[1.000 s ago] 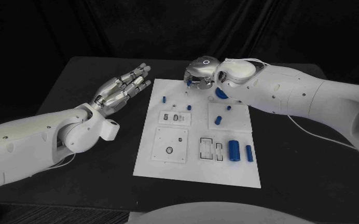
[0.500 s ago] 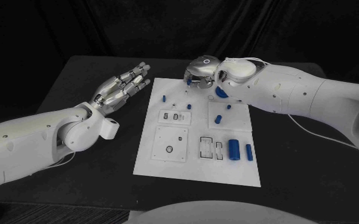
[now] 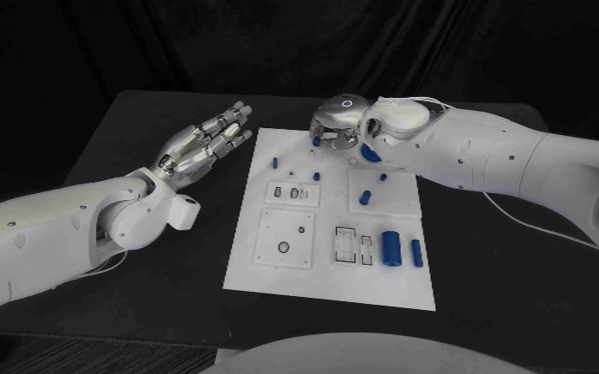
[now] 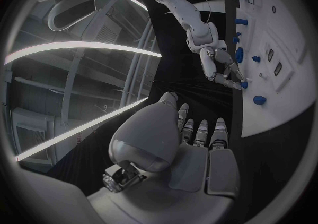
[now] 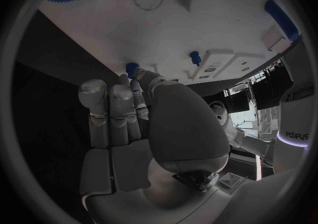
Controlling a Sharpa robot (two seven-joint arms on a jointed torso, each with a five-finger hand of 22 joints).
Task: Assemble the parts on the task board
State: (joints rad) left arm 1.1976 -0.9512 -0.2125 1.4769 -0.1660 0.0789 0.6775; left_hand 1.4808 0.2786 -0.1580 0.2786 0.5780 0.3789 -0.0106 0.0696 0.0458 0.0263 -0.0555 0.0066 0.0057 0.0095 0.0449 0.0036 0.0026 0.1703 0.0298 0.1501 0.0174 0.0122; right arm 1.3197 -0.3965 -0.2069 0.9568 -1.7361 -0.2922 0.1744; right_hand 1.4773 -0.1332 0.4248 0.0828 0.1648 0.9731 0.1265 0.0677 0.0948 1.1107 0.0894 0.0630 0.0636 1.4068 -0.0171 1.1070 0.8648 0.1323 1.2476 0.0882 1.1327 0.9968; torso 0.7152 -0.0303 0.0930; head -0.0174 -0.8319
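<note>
Big black table (image 3: 138,132) under everything, with the white task board (image 3: 331,283) lying flat in the middle of it, long side running away from the robot.

Then the two white arms. Left arm (image 3: 62,227) in from the near left, stopping short of the board's left edge. Right arm (image 3: 499,162) reaching in across the board's far right corner.

Left hand (image 3: 206,145) up off the table just beside the board's far left corner, palm open, fingers stretched out straight and close together, nothing in it. Same story from its own wrist camera: flat hand (image 4: 192,144), fingers straight, holding nothing.

Right hand (image 3: 339,123) over the far edge of the board, fingers curled down toward the surface. Fingertips right at a small blue part (image 4: 244,83), also seen at the fingertips from the right wrist camera (image 5: 132,68). Honestly can't tell whether it's actually pinched or just touched.

Parts on the board, biggest first:
- fat blue cylinder (image 3: 390,248) lying near the right edge on the near half
- slimmer blue cylinder (image 3: 415,254) just beside it, closer to the edge
- blue disc (image 3: 370,154) at the far end, partly tucked under the right wrist
- short blue peg (image 3: 364,199) around mid-board on the right
- tiny blue pegs (image 3: 316,177) toward the far end, apart from each other
</note>
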